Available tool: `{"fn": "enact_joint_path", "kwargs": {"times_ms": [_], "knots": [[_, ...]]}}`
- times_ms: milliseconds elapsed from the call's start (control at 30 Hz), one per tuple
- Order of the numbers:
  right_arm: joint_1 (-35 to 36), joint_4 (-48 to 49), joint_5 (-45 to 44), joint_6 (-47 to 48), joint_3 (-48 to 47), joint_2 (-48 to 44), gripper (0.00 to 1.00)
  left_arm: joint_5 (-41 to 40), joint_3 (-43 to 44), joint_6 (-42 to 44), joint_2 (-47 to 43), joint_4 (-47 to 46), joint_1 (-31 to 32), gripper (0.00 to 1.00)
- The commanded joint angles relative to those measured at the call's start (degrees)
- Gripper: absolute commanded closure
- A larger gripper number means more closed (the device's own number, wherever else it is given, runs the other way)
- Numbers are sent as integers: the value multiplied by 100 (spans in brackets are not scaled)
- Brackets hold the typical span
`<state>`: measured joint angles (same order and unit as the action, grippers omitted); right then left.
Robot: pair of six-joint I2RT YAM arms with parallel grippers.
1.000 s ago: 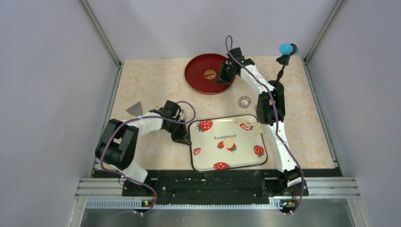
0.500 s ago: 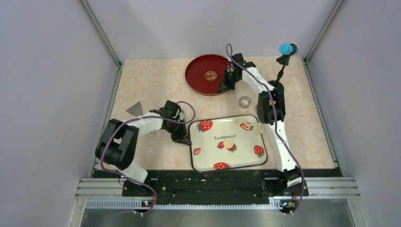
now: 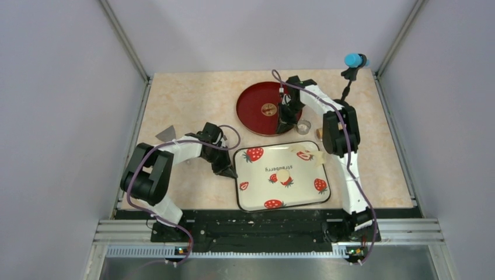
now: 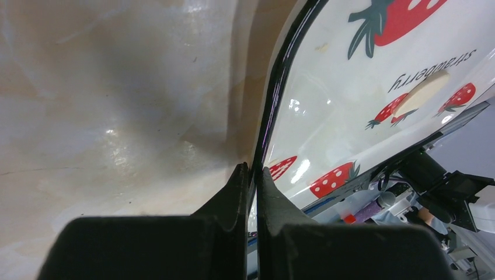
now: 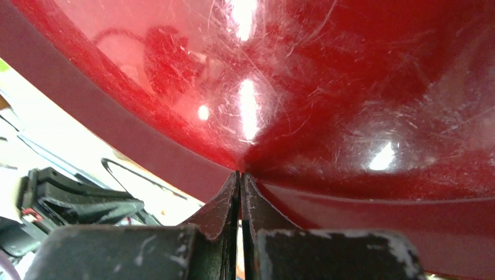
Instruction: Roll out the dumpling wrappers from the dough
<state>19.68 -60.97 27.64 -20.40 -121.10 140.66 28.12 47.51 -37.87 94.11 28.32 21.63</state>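
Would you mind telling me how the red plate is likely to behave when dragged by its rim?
The red plate looks rigid, so it should probably slide whole. Its glossy rim may slip from the right tool pinching it. Being shallow and flat, it seems unlikely to tip.

Your table [image 3: 187, 99], beige marble-patterned, sits boxed by plain pale grey walls [image 3: 58, 116] on three sides, with aluminium posts [image 3: 124, 41] at the far corners, a silver slotted rail [image 3: 420, 229] along the near edge, and soft, even light throughout.

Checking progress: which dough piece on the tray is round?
The dumpling wrapper at the strawberry tray centre; the dough at its far right corner is irregular.
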Motion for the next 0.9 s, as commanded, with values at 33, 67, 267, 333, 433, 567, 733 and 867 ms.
{"fn": "enact_joint_path", "kwargs": {"times_ms": [33, 67, 267, 333, 433, 567, 733, 867], "knots": [[81, -534, -158, 509, 405, -813, 100, -647, 171, -111, 334, -484, 3, 100], [90, -546, -162, 547, 470, -873, 100, -670, 222, -90, 346, -466, 4, 100], [97, -407, -257, 536, 680, -1148, 100, -764, 740, 88, 626, -204, -16, 100], [99, -414, -243, 531, 692, -1141, 100, -761, 885, 120, 707, -164, -39, 100], [101, -403, -241, 544, 686, -1134, 100, -799, 1108, 200, 811, -57, -91, 100], [97, -395, -240, 546, 622, -1209, 100, -833, 1309, 411, 840, 101, -145, 99], [99, -214, -267, 521, 574, -1493, 87, -859, 1231, 557, 311, -56, -188, 63], [111, 218, -413, 479, 924, -2000, 59, -602, 900, 372, -405, -608, -326, 43]]}}
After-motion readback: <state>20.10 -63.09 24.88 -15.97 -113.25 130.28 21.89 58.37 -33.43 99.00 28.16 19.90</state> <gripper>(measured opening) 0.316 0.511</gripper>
